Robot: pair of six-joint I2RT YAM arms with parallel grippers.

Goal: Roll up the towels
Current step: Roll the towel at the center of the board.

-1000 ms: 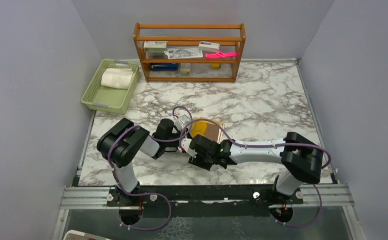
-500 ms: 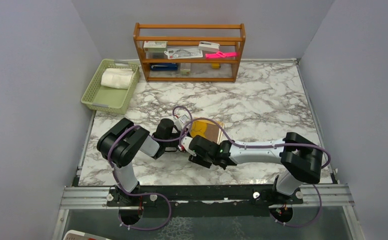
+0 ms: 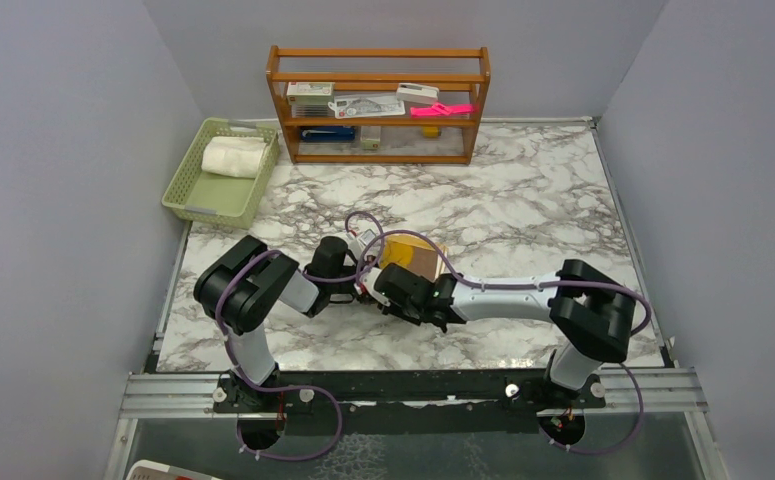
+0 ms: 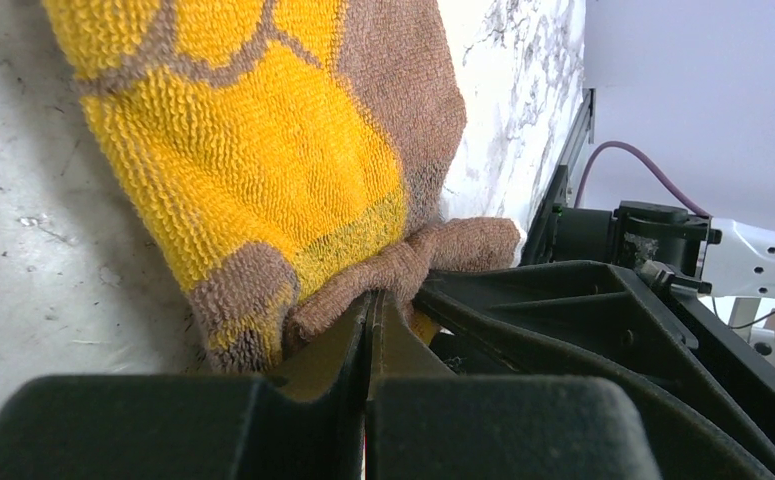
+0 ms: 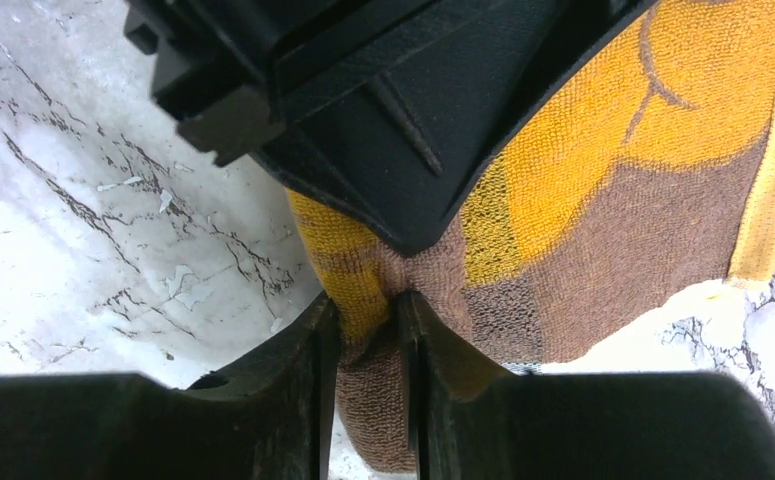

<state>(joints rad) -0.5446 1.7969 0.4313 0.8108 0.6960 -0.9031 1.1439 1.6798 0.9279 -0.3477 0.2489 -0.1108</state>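
I see white towel rolled, lying in basket just left of shelf. Brown towel looks unrolled, in front of shelf, well apart. My left gripper and right gripper both pinch its near edge. My judgement: one towel done, second barely begun.

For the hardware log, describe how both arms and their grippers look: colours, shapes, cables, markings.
Both the left arm and the right arm have chunky black joint housings joined by white links, with a purple cable looping along each. A small green light shows near the right wrist. The left gripper and right gripper have flat matte black fingers. No lettering is readable.
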